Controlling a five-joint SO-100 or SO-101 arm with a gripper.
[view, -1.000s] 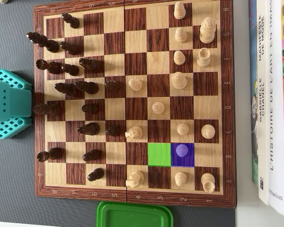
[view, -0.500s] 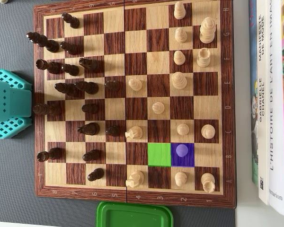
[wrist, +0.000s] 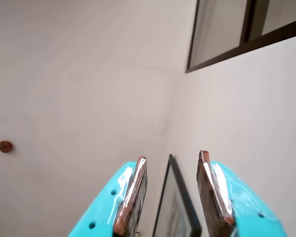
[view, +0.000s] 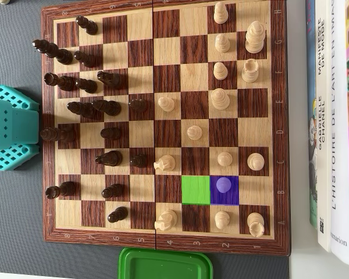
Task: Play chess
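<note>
A wooden chessboard (view: 163,232) fills the overhead view. Dark pieces (view: 107,107) stand on its left half, light pieces (view: 221,99) on its right half. One square near the lower right is tinted purple with a light pawn (view: 223,185) on it. The square left of it is tinted green (view: 196,190) and bare. My gripper (wrist: 172,156) shows in both views. Its turquoise jaws are open and empty and point up at a white wall, away from the board. In the overhead view the gripper sits left of the board.
A green plastic lid or box (view: 166,264) lies at the board's lower edge. Books (view: 331,116) lie along the right side. In the wrist view a dark picture frame (wrist: 180,207) and a window frame (wrist: 246,42) hang on the wall.
</note>
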